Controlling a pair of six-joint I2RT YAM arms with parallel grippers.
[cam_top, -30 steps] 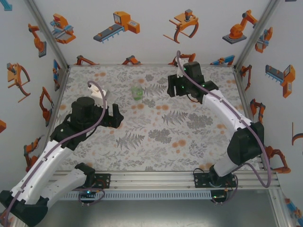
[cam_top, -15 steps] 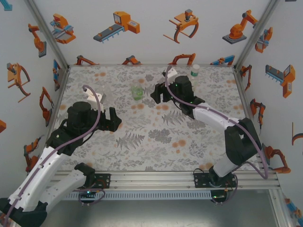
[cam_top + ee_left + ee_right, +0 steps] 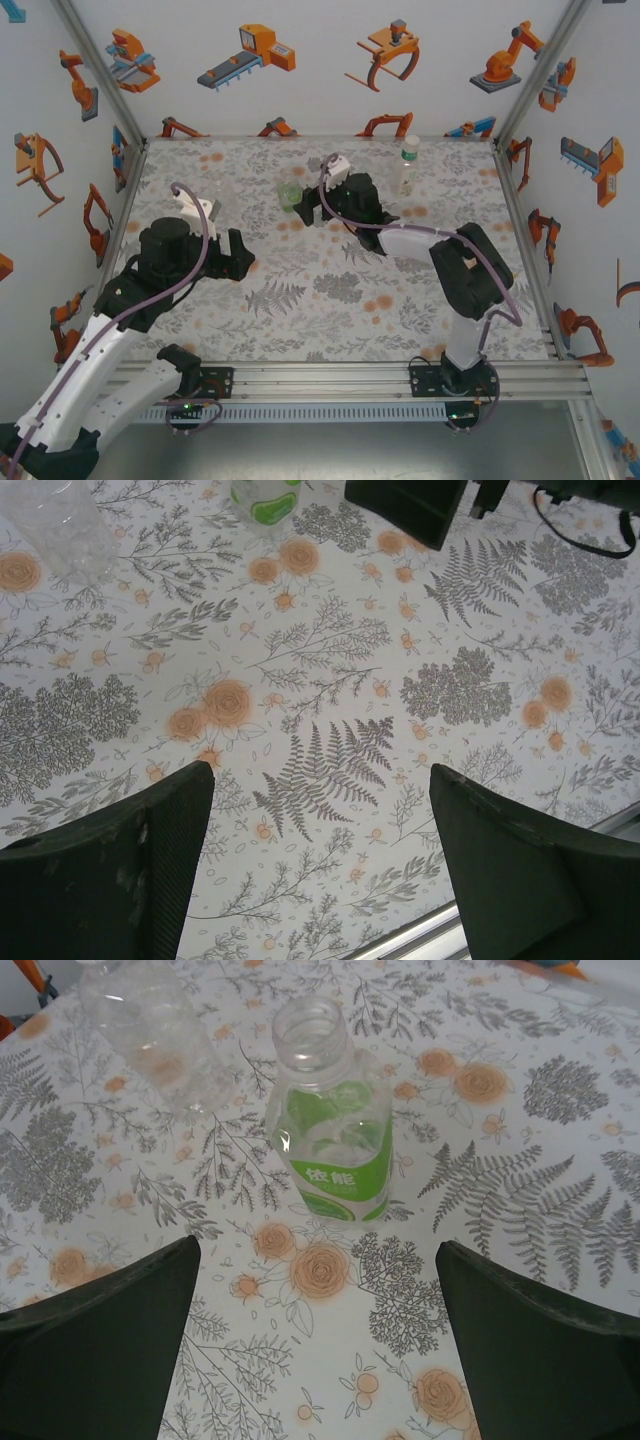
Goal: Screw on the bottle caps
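The green bottle [image 3: 333, 1130] stands uncapped on the worktop [image 3: 520, 1190], just ahead of my right gripper [image 3: 318, 1250], which is wide and empty. My left gripper [image 3: 320, 775] is wide and empty too. The bottle looks like thin, light plastic that would crush or tip, so I'd grip it low and gently.

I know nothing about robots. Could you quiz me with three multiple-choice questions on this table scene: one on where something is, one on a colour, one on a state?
1. Where is the green-labelled bottle?
A. Upright, ahead of the right gripper
B. Clamped between its fingers
C. Lying on its side

2. What colour is its label?
A. Red
B. Blue
C. Green

3. Its neck is:
A. capped
B. open, with no cap
C. crushed flat

Answers:
1 A, it stands beyond the gripper's spread fingers, with nothing between them.
2 C, a green band wraps its body.
3 B, the right wrist view looks down at a bare rim.
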